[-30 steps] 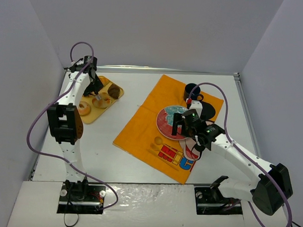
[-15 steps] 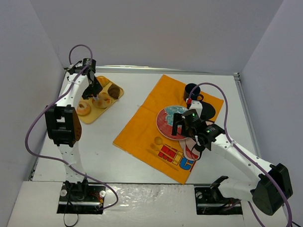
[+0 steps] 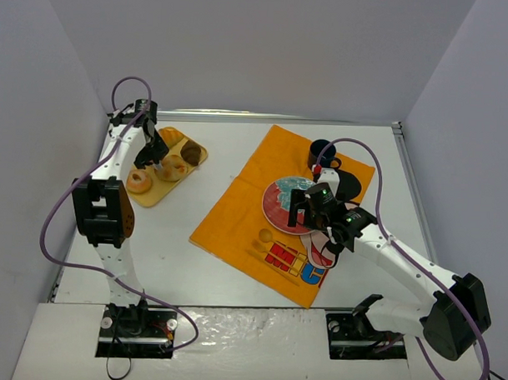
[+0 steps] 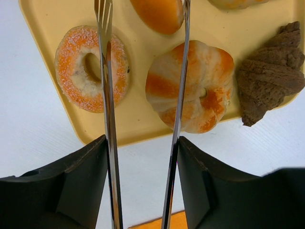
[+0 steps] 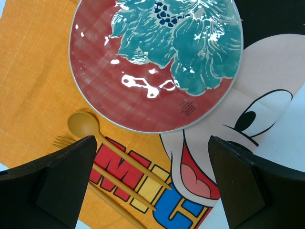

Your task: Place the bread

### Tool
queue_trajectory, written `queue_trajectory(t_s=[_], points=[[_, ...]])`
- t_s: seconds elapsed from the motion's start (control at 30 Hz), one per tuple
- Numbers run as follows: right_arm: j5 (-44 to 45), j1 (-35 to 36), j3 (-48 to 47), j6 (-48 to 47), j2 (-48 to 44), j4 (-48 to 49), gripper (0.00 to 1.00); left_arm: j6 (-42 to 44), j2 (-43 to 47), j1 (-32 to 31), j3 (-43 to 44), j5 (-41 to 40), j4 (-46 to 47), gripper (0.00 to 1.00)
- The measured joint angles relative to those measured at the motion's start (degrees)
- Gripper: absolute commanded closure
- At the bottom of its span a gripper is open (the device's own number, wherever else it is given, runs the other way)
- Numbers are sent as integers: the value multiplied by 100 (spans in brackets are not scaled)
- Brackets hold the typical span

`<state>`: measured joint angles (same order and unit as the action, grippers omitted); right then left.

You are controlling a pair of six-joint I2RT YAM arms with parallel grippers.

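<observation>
Left gripper (image 4: 143, 19): tongs apart above striped bun (image 4: 205, 95), yellow tray (image 4: 136, 121), tabletop's far-left corner. Right gripper (image 5: 152, 181): fingers spread over plate (image 5: 124, 95).

table (image 3: 196, 188) open between tray (image 3: 155, 194) and cloth (image 3: 236, 214)

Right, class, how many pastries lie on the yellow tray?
5: sugared doughnut left, striped bun centre, chocolate croissant right edge, orange roll and fifth piece cropped at top; more may be hidden.
</observation>
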<state>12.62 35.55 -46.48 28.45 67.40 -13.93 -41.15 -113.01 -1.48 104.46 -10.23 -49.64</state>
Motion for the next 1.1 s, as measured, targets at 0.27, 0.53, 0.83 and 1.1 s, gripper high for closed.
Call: queue_trajectory(t_s=[0.27, 0.53, 0.83, 1.1], points=[[0, 0, 0, 0, 0, 0, 0, -9, 0, 62, -74, 33, 16, 64], [0, -1, 0, 3, 0, 0, 0, -20, 0, 73, -121, 66, 24, 92], [0, 0, 0, 17, 0, 0, 0, -16, 0, 77, -122, 115, 27, 100], [0, 0, 0, 41, 0, 0, 0, 21, 195, 77, -122, 124, 8, 100]])
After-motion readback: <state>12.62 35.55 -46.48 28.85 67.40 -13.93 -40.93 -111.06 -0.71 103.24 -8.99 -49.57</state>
